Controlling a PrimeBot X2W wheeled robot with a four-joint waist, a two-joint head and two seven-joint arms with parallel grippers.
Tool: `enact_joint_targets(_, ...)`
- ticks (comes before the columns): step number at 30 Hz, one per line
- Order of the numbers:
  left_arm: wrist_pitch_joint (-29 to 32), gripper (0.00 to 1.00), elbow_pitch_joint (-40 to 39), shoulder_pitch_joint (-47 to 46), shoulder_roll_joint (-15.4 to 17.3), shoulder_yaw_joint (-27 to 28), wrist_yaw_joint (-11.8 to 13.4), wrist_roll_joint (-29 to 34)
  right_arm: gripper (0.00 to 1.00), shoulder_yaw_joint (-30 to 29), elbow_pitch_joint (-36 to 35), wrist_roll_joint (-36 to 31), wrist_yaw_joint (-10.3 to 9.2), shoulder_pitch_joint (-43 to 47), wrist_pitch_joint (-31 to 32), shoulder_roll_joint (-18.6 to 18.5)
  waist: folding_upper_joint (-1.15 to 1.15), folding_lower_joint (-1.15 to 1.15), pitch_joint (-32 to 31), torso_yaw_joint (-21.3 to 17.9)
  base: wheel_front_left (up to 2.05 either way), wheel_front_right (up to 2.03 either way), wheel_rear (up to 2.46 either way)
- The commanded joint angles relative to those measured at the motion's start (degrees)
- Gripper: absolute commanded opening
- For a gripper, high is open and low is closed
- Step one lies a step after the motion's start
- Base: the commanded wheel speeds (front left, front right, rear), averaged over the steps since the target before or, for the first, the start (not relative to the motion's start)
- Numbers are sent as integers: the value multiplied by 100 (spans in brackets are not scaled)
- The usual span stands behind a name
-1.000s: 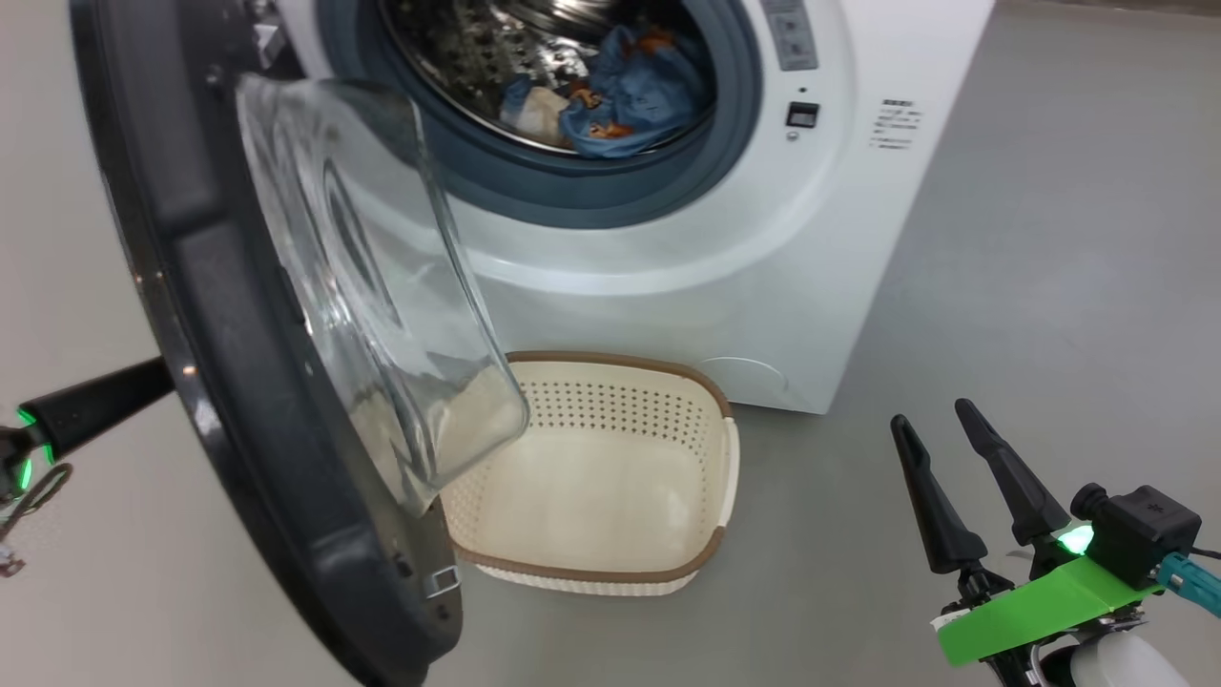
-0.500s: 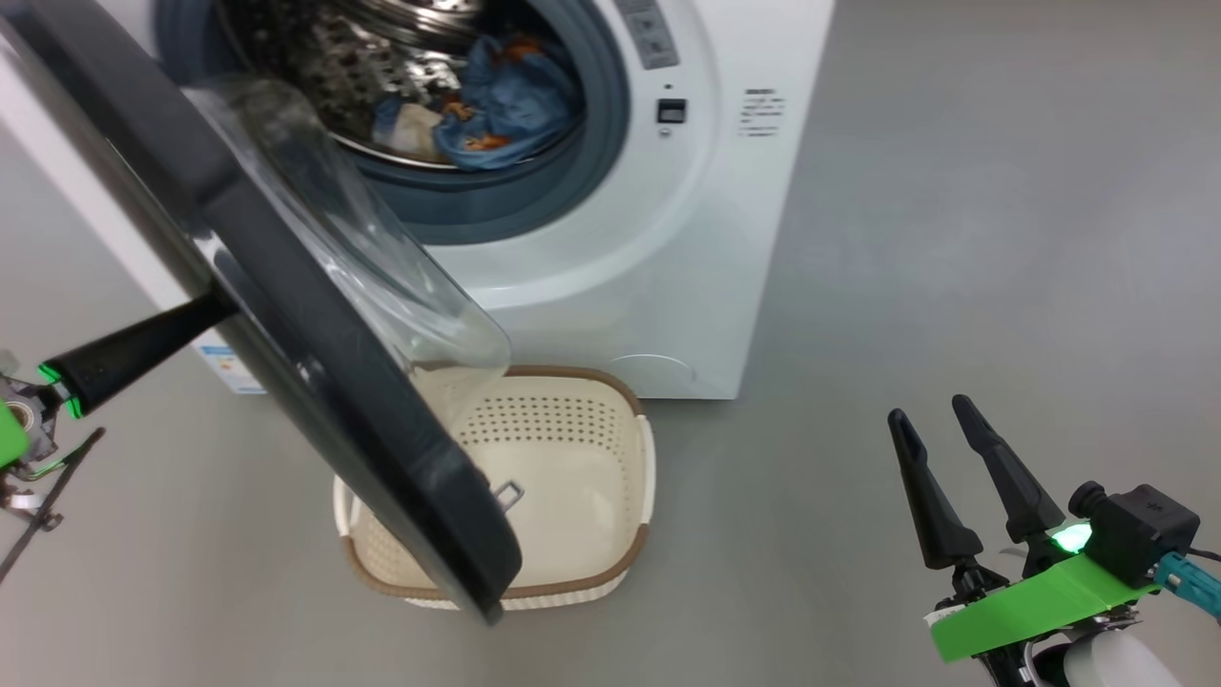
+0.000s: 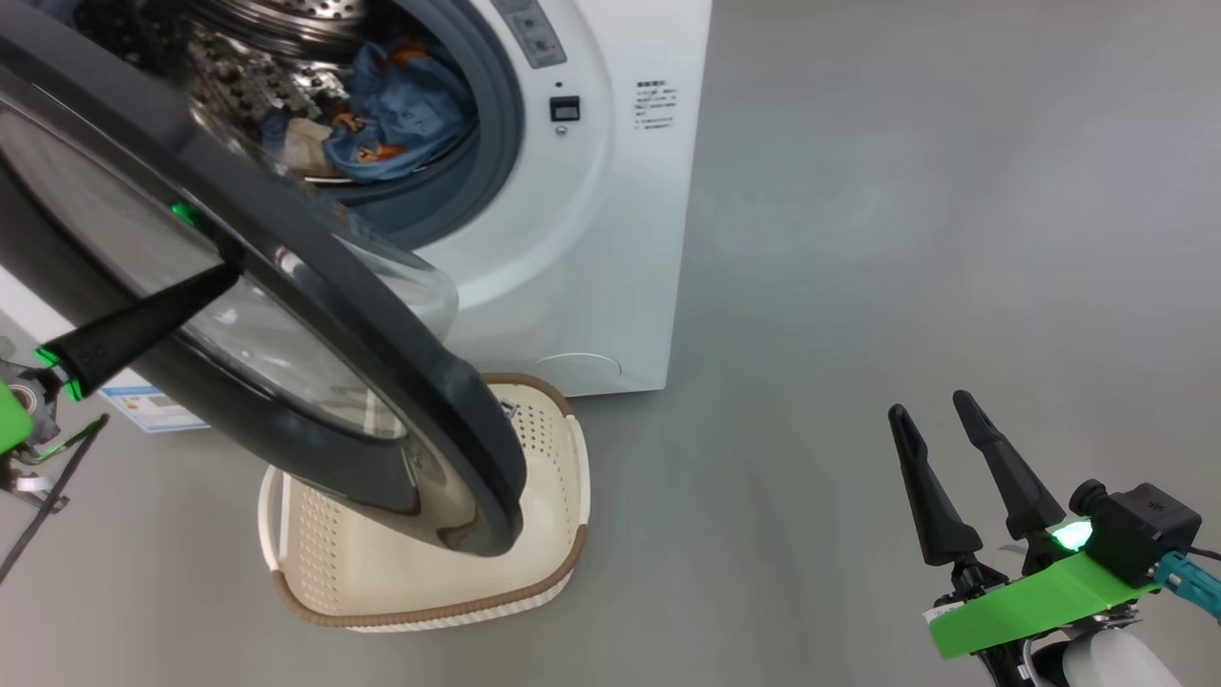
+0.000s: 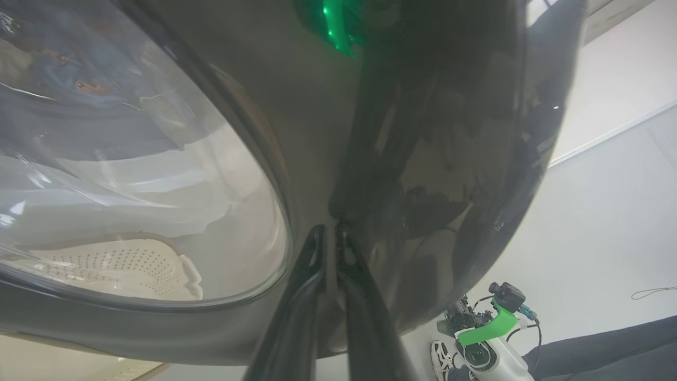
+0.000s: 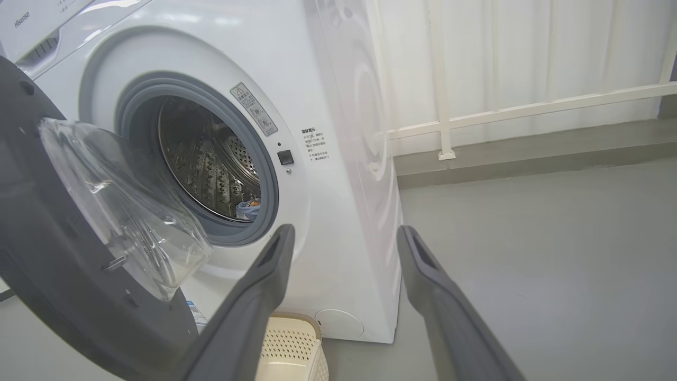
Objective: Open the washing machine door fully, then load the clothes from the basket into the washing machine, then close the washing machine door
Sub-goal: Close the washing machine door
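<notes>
The washing machine (image 3: 591, 267) stands at the upper left, and the clothes (image 3: 401, 105) lie in its steel drum. Its door (image 3: 382, 315) hangs half swung, black rim and glass outer face toward me, above the empty cream basket (image 3: 324, 558). My left gripper (image 3: 227, 275) is shut, its tips pressed on the door's outer rim (image 4: 423, 132), as the left wrist view shows close up (image 4: 329, 230). My right gripper (image 3: 940, 408) stands open at the lower right over bare floor, far from the machine; its fingers (image 5: 280, 248) frame the machine's corner (image 5: 344, 159).
Grey floor stretches to the right of the machine. A blue label sticker (image 3: 153, 405) shows on the machine's front behind the door. A white rail and curtain wall (image 5: 529, 108) run behind the machine. A thin cable (image 4: 653, 290) lies on the floor.
The door has swung from showing its inner side to showing its outer face, closer to the opening, with my left gripper still against it. The head camera has turned, shifting the machine left.
</notes>
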Motion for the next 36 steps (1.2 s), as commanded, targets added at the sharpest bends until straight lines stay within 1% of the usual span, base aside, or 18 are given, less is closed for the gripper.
enact_joint_targets(1,-78,0,-85,-325,305,248,-38,54,100,70,-160,-23,43,19,-47,-29,0,0,28,-55,0,0,0)
enact_joint_targets(7,-153,0,-54,-336,301,226,-38,56,100,28,-158,-32,43,19,-47,-27,0,0,24,-22,0,0,0)
enact_joint_targets(15,-255,0,-119,-199,298,225,-38,24,100,32,-150,-45,43,10,-47,-30,0,0,-15,168,0,0,0)
enact_joint_targets(23,-523,0,-123,176,341,358,-38,4,100,32,-139,-34,43,49,-47,-39,0,0,-100,335,0,0,0)
enact_joint_targets(24,-588,7,-128,237,342,384,-38,17,100,31,-141,-33,43,59,-47,-41,0,0,-110,351,0,0,0)
enact_joint_targets(25,-658,16,-124,300,327,414,-38,15,100,30,-142,-32,43,68,-47,-43,0,0,-121,364,0,0,0)
enact_joint_targets(27,-804,21,-133,438,304,450,-38,45,100,28,-138,-31,43,89,-47,-43,0,0,-155,392,0,0,0)
enact_joint_targets(28,-912,29,-128,510,282,485,-38,64,100,29,-138,-29,43,98,-47,-44,0,0,-163,403,0,0,0)
enact_joint_targets(30,-1095,43,-125,662,217,526,-38,70,100,32,-137,-24,43,116,-47,-49,0,0,-191,432,0,0,0)
enact_joint_targets(31,-1205,70,-128,743,189,550,-38,89,100,33,-138,-23,43,124,-47,-50,0,0,-197,444,0,0,0)
enact_joint_targets(32,-1307,100,-117,824,145,570,-38,86,100,33,-140,-22,43,130,-47,-51,0,0,-207,459,0,0,0)
enact_joint_targets(36,-1692,100,-115,1138,17,610,-38,102,100,20,-146,-15,43,129,-47,-67,0,0,-203,516,0,0,0)
